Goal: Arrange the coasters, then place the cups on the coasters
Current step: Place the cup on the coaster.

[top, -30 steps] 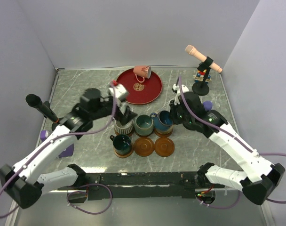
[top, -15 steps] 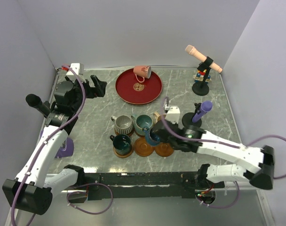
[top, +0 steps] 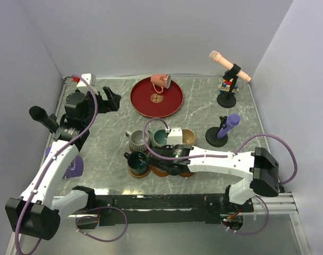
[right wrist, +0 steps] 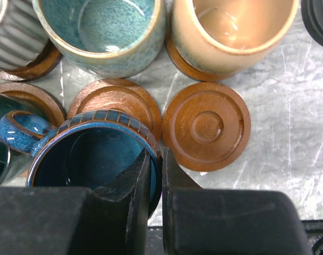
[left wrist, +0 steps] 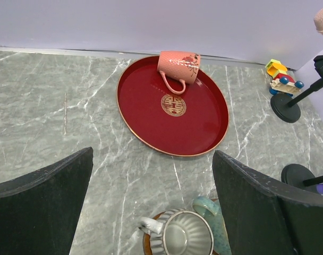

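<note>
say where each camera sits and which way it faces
Top external: high behind the bases, looking down on the table; left arm and right arm show.
Left wrist: on the left arm, facing the red plate and tipped pink cup; its open fingers frame the corners.
Right wrist: above the dark blue cup, looking straight down; its fingers pinch the rim.
Both wrist views share the grey ribbed cup.

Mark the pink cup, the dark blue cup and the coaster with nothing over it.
pink cup (left wrist: 178, 59), left wrist view, its side wall.
dark blue cup (right wrist: 105, 116), right wrist view, its rim.
uncovered coaster (right wrist: 206, 127), right wrist view, its centre.
</note>
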Available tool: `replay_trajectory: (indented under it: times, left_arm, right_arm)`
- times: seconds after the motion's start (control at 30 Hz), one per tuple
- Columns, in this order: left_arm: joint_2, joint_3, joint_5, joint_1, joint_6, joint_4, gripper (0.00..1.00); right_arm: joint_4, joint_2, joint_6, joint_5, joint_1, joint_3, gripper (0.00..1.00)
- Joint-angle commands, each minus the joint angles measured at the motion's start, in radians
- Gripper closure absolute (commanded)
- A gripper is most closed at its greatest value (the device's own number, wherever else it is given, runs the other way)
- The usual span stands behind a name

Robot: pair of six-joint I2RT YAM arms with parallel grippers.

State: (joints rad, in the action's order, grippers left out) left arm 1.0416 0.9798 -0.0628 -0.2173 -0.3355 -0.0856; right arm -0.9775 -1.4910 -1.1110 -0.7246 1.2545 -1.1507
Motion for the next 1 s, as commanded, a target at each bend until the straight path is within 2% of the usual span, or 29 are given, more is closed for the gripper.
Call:
replay_trajectory:
  times: [0.0, 0.27, 0.97]
  left_arm:
    - [-0.032, 0.002, -0.006, 0.006, -0.005, 0.041, 0.03]
    - [-0.031, -0.003, -0.022, 0.004, 0.003, 0.043, 0.03]
    - [-0.022, -0.001, -0.054, 0.004, 0.006, 0.047, 0.03]
  right_arm:
    - [0.103, -0.014, 0.036, -0.047, 0.003, -0.020, 1.00]
    - [0.197, -0.072, 0.105, -0.062, 0.003, 0.017, 1.00]
    - [0.224, -0.164, 0.115, -0.095, 0.003, 0.062, 1.00]
